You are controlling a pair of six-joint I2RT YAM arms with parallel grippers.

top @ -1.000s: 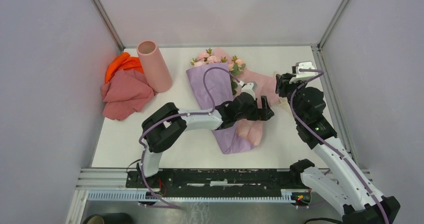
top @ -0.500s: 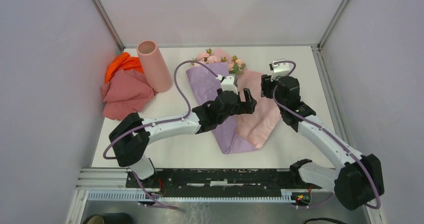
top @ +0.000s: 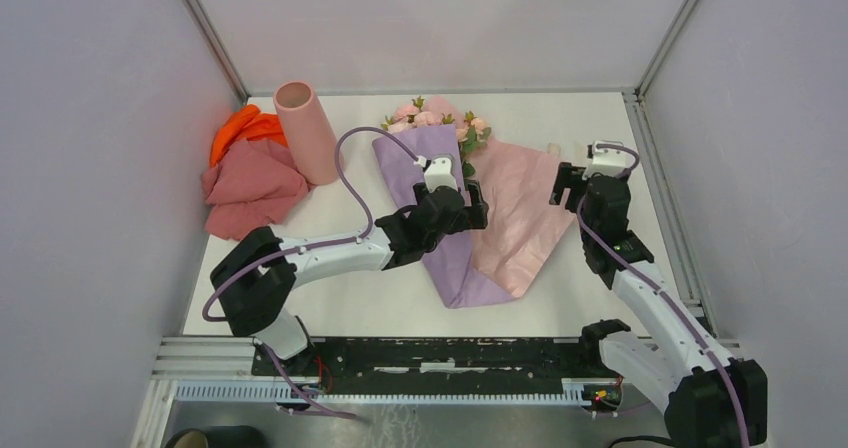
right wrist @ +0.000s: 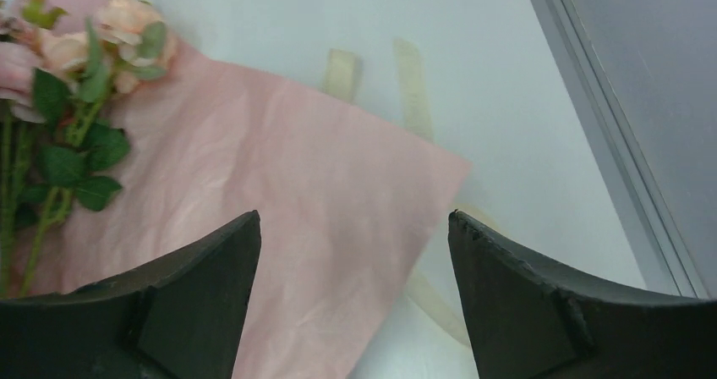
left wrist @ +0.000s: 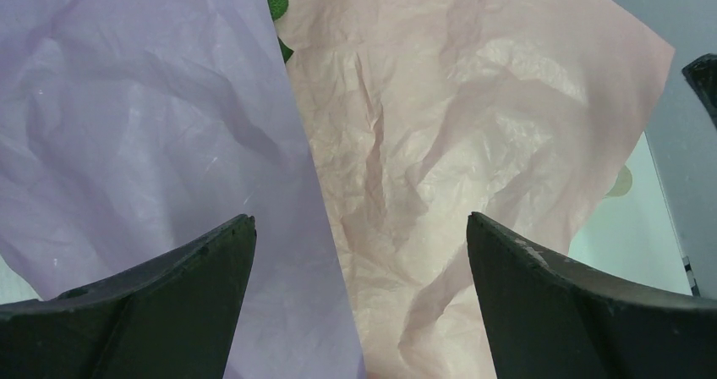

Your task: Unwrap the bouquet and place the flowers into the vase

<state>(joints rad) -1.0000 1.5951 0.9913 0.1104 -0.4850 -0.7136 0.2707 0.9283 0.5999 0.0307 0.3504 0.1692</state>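
Note:
The bouquet lies opened at the table's middle. Its lilac paper [top: 425, 163] is on the left and its pink inner sheet [top: 520, 208] is spread flat to the right. The flowers [top: 435, 120], pale pink roses on green stems [right wrist: 63, 49], lie at the far end between the sheets. A cream ribbon [right wrist: 410, 79] lies loose past the pink sheet's corner. The vase [top: 312, 138] stands at the back left. My left gripper [left wrist: 359, 218] hovers open over the seam between lilac paper [left wrist: 144, 125] and pink sheet [left wrist: 457, 134]. My right gripper [right wrist: 353, 216] is open above the pink sheet's right corner, holding nothing.
A salmon-pink cloth [top: 255, 188] and an orange cloth [top: 245, 126] are heaped left of the vase. Grey walls enclose the table. A metal rail [top: 662, 198] runs along its right edge, close to my right gripper [top: 562, 186].
My right gripper opened, let go of the pink sheet and drew back to the right. The sheet now lies spread flat. My left gripper moved left and farther, onto the lilac paper's edge.

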